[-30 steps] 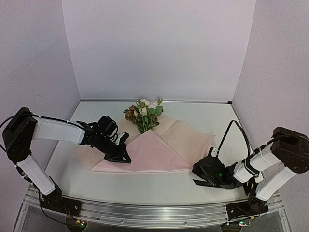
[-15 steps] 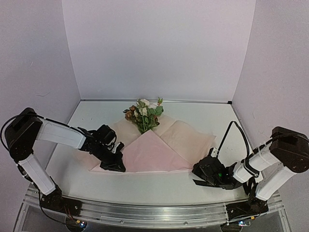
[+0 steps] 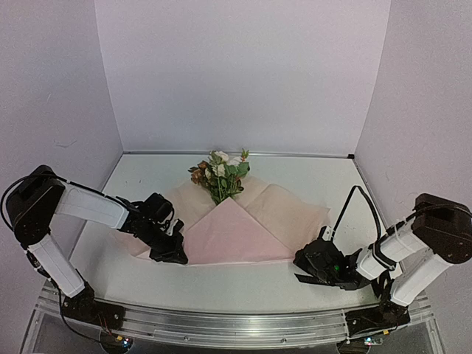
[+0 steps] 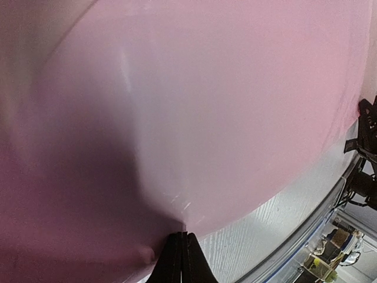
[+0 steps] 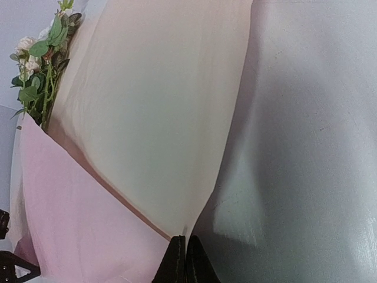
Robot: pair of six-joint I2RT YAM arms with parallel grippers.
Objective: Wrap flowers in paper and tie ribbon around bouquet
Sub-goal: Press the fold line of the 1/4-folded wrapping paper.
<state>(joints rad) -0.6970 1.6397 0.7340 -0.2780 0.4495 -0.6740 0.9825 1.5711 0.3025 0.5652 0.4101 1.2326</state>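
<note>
The left gripper (image 3: 171, 253) has drawn back toward the near-left. A second ago it sat over the pink flap; now it is at that flap's near-left corner. Its jaws are pressed together on the edge of the paper (image 3: 240, 230), and the sheet puckers around the tips in the left wrist view, so it reads as a pinch. That view is almost all pink sheet. The cluttered hardware at its lower right is too blurred to read.

The paper lies across the middle of the table (image 3: 310, 173), its near half folded up into a pink triangle. The paler layers show on either side, and their lie looks much as before.

The flowers (image 3: 220, 172) rest at the far middle, exactly where they were, with blooms and leaves sticking out past the triangle's tip. The stems run under the fold and are hidden (only a short green stretch shows in the right wrist view).

The right gripper (image 3: 304, 271) has not moved — it sits low at the sheet's near-right corner with its jaws fully together. Their tips touch the paper's edge where pink meets cream, but whether any paper is nipped between them cannot be made out.
</note>
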